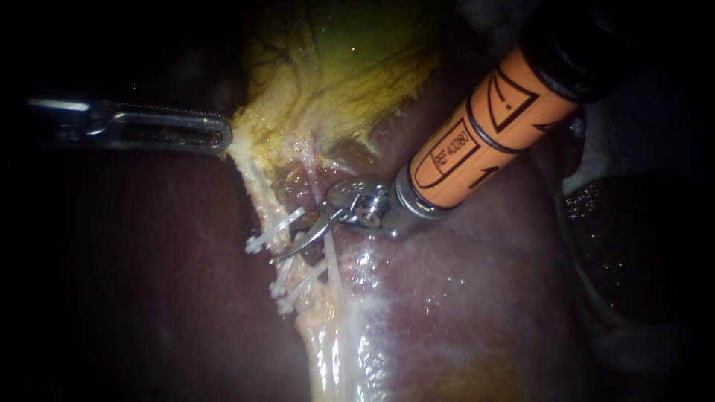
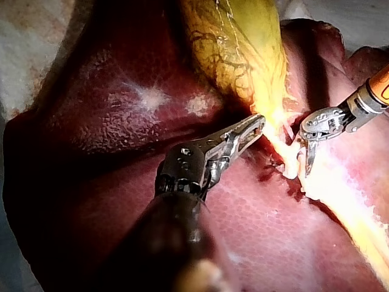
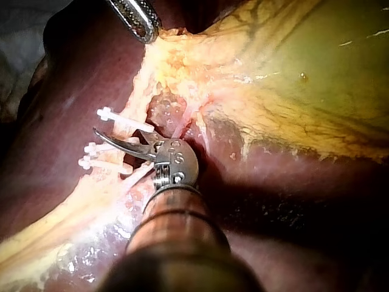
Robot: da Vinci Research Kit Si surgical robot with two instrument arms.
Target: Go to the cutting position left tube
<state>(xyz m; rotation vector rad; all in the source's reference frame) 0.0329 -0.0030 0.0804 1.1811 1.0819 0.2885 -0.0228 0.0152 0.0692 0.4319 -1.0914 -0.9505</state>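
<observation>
The yellow-green gallbladder (image 1: 342,67) lies on the dark red liver (image 1: 149,283). From its neck two pale tubes run down. The left tube (image 1: 261,195) carries one white clip (image 1: 272,232) above and two white clips (image 1: 292,290) below. My right instrument (image 1: 294,242), on an orange shaft, holds its curved blades open across the left tube, in the gap between the upper clip and the lower pair. In the right wrist view the blades (image 3: 115,141) reach between the clips (image 3: 121,121). My left instrument (image 1: 223,138) is shut on the yellow edge of the gallbladder's neck and holds it taut.
The right tube (image 1: 331,260) runs close behind the blades' hinge. Pale fatty tissue (image 1: 328,350) continues below the clips. A dark lobe of liver (image 1: 625,246) lies at the far right. In the left wrist view both instruments (image 2: 258,123) (image 2: 307,164) stand close together at the neck.
</observation>
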